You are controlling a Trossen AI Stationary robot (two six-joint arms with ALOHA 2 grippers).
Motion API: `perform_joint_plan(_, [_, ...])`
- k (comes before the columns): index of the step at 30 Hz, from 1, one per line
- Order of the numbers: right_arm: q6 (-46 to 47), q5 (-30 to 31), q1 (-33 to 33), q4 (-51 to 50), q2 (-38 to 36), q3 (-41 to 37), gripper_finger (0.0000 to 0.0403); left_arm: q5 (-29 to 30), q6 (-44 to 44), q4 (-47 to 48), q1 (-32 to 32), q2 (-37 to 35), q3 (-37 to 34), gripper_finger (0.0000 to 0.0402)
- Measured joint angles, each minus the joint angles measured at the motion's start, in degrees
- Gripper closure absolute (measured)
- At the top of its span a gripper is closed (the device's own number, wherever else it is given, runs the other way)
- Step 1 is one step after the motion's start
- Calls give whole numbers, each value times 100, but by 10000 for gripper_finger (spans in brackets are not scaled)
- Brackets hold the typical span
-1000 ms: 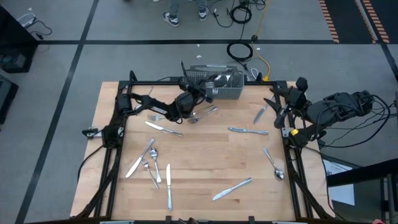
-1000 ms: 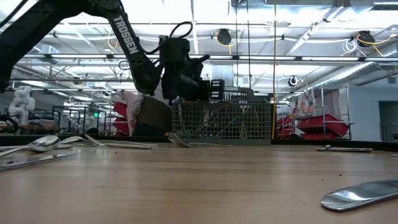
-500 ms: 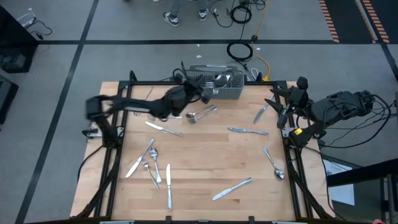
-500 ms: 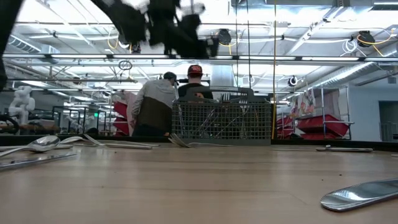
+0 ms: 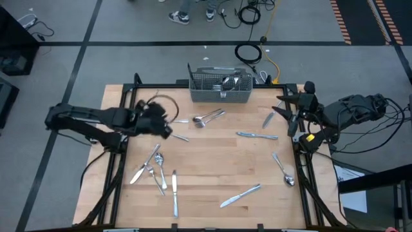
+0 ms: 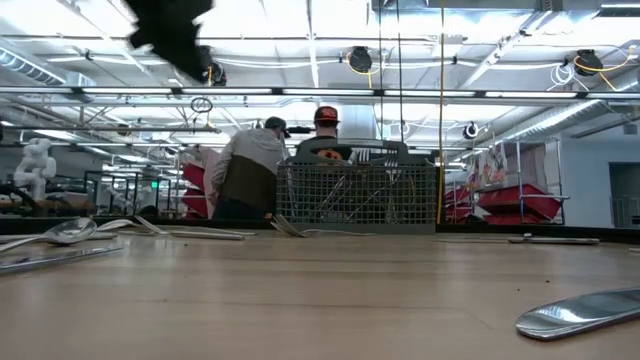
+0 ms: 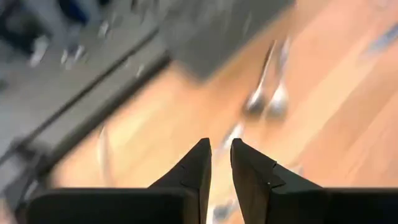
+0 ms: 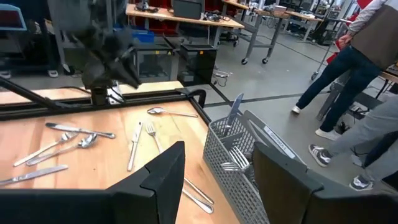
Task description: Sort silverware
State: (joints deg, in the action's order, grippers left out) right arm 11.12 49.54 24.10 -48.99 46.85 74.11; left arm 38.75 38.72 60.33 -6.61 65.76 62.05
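The left wrist view is blurred; only vague shapes of cutlery and the basket show past the fingers (image 7: pixel 198 168). In the low view the left arm is a dark smear at the upper edge, and the near knife (image 6: pixel 580 312) is cut off at the right edge.

The left gripper (image 5: pixel 164 125) hangs over the worktop's (image 5: pixel 212 167) left side, near its far corner; its fingers stand a narrow gap apart with nothing seen between them. The right gripper (image 5: pixel 286 109) waits at the right edge, fingers apart and empty.

The silverware is split. Some pieces stand in the basket (image 5: pixel 221 88) at the far edge. The rest lie loose: a spoon and a fork (image 5: pixel 207 118) just before the basket, a cluster (image 5: pixel 154 169) at the left front, a knife (image 5: pixel 257 135) and a spoon (image 5: pixel 283 170) at the right, another knife (image 5: pixel 241 195) at the front.

Two people (image 6: pixel 265 165) stand behind the basket in the low view; legs (image 8: pixel 348 81) show in the right wrist view.

Since a second ago the left arm has swung from the basket back to the left edge.
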Motion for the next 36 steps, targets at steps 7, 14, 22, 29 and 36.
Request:
perform_joint_plan(7, [-27, 0, 0, 221, 118, 0, 227, -790, 1628, 258, -1099, 17, -626, 330])
perform_joint_plan(14, [78, 2, 2, 327, 303, 0, 227, -670, 4510, -1178, -2407, 276, -1379, 330])
perform_joint_plan(22, [86, 5, -2, 468, 399, 2, 227, -1098, 7155, -1315, -3291, 1523, -1391, 331])
perform_joint_plan(29, [-74, 11, -2, 577, 396, 2, 227, -1549, 8823, -1332, -3504, 2191, -1110, 332])
perform_joint_plan(36, [-211, -2, -2, 572, 394, 2, 227, -2040, 9003, -521, -3495, 2550, -598, 332])
